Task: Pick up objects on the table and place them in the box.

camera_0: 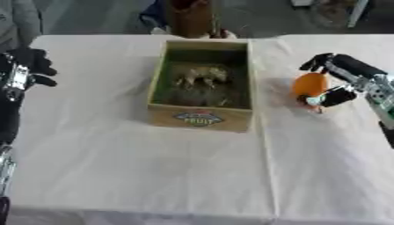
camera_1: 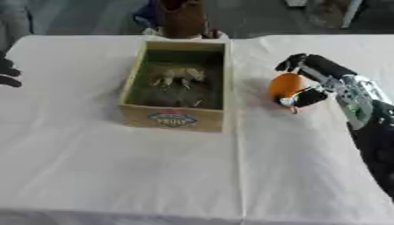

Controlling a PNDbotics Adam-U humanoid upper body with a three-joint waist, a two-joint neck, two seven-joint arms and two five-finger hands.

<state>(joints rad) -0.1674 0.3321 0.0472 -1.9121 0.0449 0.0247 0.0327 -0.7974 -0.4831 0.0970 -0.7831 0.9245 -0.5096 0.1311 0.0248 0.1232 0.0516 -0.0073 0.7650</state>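
We see our right hand (camera_0: 332, 79) to the right of the box (camera_0: 202, 117), its fingers and thumb curled round an orange round object (camera_0: 309, 85), which sits in the grasp just above the white tablecloth (camera_0: 154, 167); whether it touches the cloth we cannot tell. The box stands near the middle of the table, toward the far side, an open tan wooden crate with a label on its near wall, and inside it lies a pale brownish thing (camera_0: 200, 75) on a dark lining. Between the held object and the box runs only a bare strip of cloth, and the box's right wall is the one thing between them. Our left hand (camera_0: 29, 66) shows at the left edge, well apart from the box, its dark fingers loosely bent and holding nothing. Beyond the far edge of the table a brown object (camera_0: 191, 17) stands just behind the box.
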